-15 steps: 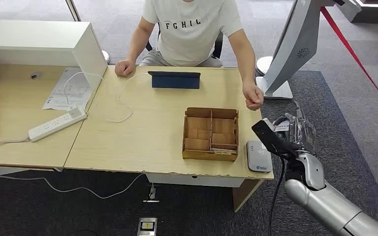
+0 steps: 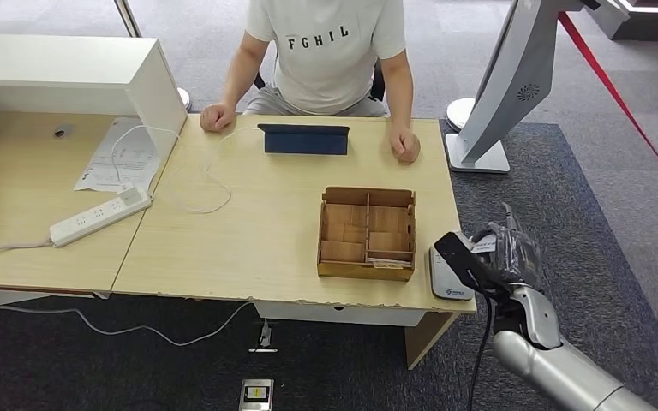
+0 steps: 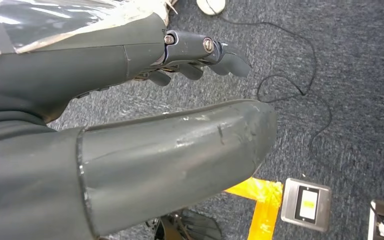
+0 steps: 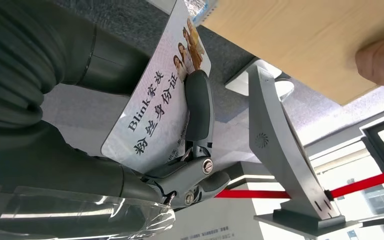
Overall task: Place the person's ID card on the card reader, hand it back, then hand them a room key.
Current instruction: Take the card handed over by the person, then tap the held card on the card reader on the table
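Since the earlier frame the right hand (image 2: 501,253) has come lower and nearer the card reader (image 2: 448,274), and the person's hand (image 2: 405,145), which was at the surface's right edge, now rests on the surface (image 2: 248,231) beside the dark tablet (image 2: 305,139).

Taking the card reader as landmark: it lies flat on the near right corner of the surface, and the right hand hangs just off that corner, right beside the reader and partly over its right edge in the head view. The right wrist view shows the ID card (image 4: 155,100) pinched between the thick thumb and a darker finger (image 4: 198,105), its printed face with Chinese lettering and small portraits turned to the camera. Whether the card touches the reader cannot be told.

Just left of the reader sits the wooden divided box (image 2: 367,233). Far left of it lie a white power strip (image 2: 100,216) and a sheet of paper (image 2: 120,154).

The left hand (image 3: 130,125) hangs over dark carpet, holding nothing, fingers (image 3: 220,55) slightly apart and loosely bent.
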Robot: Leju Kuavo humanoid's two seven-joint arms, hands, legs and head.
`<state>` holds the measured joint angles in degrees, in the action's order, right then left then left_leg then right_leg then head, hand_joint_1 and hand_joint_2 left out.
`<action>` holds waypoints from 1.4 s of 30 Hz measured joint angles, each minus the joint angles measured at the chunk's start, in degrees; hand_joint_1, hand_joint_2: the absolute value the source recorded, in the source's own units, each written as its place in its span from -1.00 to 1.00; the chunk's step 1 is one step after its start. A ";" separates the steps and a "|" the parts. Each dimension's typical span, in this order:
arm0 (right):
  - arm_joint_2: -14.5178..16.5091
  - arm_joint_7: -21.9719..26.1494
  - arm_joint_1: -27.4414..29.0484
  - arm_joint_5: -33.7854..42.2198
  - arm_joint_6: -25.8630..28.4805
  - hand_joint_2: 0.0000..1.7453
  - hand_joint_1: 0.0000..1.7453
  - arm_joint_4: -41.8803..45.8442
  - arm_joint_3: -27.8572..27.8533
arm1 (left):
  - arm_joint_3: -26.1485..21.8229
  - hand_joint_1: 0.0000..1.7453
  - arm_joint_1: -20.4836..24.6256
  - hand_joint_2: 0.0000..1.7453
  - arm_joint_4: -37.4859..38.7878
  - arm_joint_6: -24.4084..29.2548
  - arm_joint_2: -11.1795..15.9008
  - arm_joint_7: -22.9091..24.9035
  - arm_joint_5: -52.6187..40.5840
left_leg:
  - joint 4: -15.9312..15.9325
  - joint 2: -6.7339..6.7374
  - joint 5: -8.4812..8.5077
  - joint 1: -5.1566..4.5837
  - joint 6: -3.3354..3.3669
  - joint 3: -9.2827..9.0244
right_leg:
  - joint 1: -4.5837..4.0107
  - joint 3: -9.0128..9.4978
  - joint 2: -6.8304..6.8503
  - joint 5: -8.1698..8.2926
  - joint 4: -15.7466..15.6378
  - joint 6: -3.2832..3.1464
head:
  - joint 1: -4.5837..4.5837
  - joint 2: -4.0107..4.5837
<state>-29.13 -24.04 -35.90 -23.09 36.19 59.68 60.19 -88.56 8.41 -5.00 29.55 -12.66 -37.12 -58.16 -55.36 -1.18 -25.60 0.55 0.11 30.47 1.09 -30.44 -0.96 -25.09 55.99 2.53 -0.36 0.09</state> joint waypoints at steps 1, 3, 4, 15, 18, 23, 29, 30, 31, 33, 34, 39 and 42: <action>0.07 0.21 0.33 0.05 -0.06 1.00 1.00 -0.20 0.00 | 0.00 -1.00 0.00 -1.00 0.00 0.22 0.00 0.07 0.04 | 0.00 0.00 0.00 0.00 0.00 0.00 | 0.00 0.00 0.00 0.00 0.00 0.00 | 0.01 0.00; 0.21 0.62 0.84 0.12 -0.24 1.00 1.00 -0.54 0.00 | 0.00 -1.00 0.00 -1.00 0.00 0.52 0.00 0.22 0.09 | 0.00 0.00 0.00 0.00 0.00 0.00 | 0.00 0.00 0.00 0.00 0.00 0.00 | 0.00 0.00; 0.30 0.81 1.04 0.18 -0.33 1.00 1.00 -0.69 0.00 | 0.00 -1.00 0.00 -1.00 0.00 0.60 0.00 0.27 0.08 | 0.00 0.00 0.00 0.00 0.00 0.00 | 0.00 0.00 0.00 0.00 0.00 0.00 | 0.00 0.00; 1.30 1.43 1.64 0.45 -0.63 1.00 1.00 -2.58 0.00 | 0.00 -1.00 0.00 -1.00 0.01 0.82 0.02 0.30 0.09 | 0.00 0.01 0.00 0.00 0.00 -0.01 | 0.00 0.00 0.00 0.01 0.00 0.01 | -0.01 0.00; 1.48 1.51 1.68 0.40 -1.06 1.00 1.00 -2.98 0.00 | 0.00 -1.00 0.00 -1.00 0.00 1.02 0.02 0.31 0.08 | 0.00 0.01 0.00 0.00 0.00 -0.01 | 0.00 0.00 0.00 0.01 0.00 0.01 | -0.01 0.00; 1.48 0.82 1.99 -0.19 -2.43 1.00 1.00 -3.34 0.02 | 0.00 -1.00 -0.01 -1.00 0.00 1.43 0.05 0.36 0.06 | 0.00 0.01 0.00 0.00 0.00 -0.01 | 0.00 0.00 0.00 0.01 0.00 0.01 | 0.01 0.00; 1.51 0.24 3.34 -0.22 -3.28 1.00 1.00 -3.55 0.13 | 0.00 -1.00 0.00 -1.00 0.02 0.85 0.10 -0.17 -0.16 | 0.00 0.01 0.00 0.00 0.00 0.00 | 0.00 -0.01 0.00 0.01 -0.01 0.01 | 0.00 0.00; 1.55 0.21 3.63 -0.08 -3.28 1.00 1.00 -3.67 0.14 | 0.00 -1.00 0.00 -1.00 0.02 0.67 0.11 -0.28 -0.24 | 0.00 0.01 0.00 0.00 0.00 -0.01 | 0.00 -0.01 0.00 0.01 -0.01 0.01 | 0.00 0.00; 1.63 0.22 3.94 0.16 -3.26 1.00 1.00 -3.84 0.14 | 0.00 -1.00 0.00 -1.00 0.02 0.51 0.13 -0.38 -0.35 | 0.00 0.01 0.00 0.00 0.00 -0.01 | 0.00 0.00 0.00 0.01 -0.01 0.01 | 0.00 0.00; 1.87 0.86 4.67 1.00 -3.11 1.00 1.00 -4.37 0.15 | 0.00 -1.00 -0.01 -1.00 0.02 0.26 0.15 -0.53 -0.62 | 0.00 0.00 0.00 0.00 0.00 0.00 | 0.00 0.00 0.00 0.01 -0.01 0.01 | -0.01 0.00; 2.05 1.51 5.04 1.51 -3.01 1.00 1.00 -4.74 0.15 | 0.00 -1.00 -0.01 -1.00 0.02 0.18 0.15 -0.60 -0.73 | 0.00 0.01 0.00 0.00 0.00 0.00 | 0.00 0.00 0.00 0.01 -0.01 0.01 | 0.00 0.00; 3.41 4.20 6.00 2.54 -2.82 1.00 1.00 -7.06 0.15 | 0.00 -1.00 0.00 -1.00 0.03 0.11 0.15 -0.72 -0.80 | 0.00 0.02 0.00 0.00 0.00 -0.01 | 0.00 0.00 0.00 0.01 0.00 0.01 | 0.00 0.00; 4.37 4.78 6.01 2.51 -2.71 1.00 1.00 -8.23 0.15 | 0.00 -1.00 0.02 -1.00 0.07 -0.13 0.15 -0.79 -0.87 | 0.00 0.03 0.00 0.01 0.00 -0.04 | -0.01 0.01 0.00 0.01 -0.01 0.01 | 0.00 0.00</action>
<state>-24.76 -19.26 -29.89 -20.58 33.48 51.45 60.35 -88.56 8.43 -4.94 29.41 -12.50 -37.90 -59.04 -55.36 -1.16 -25.59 0.56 0.11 30.43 1.09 -30.43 -0.97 -25.08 55.98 2.54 -0.36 0.09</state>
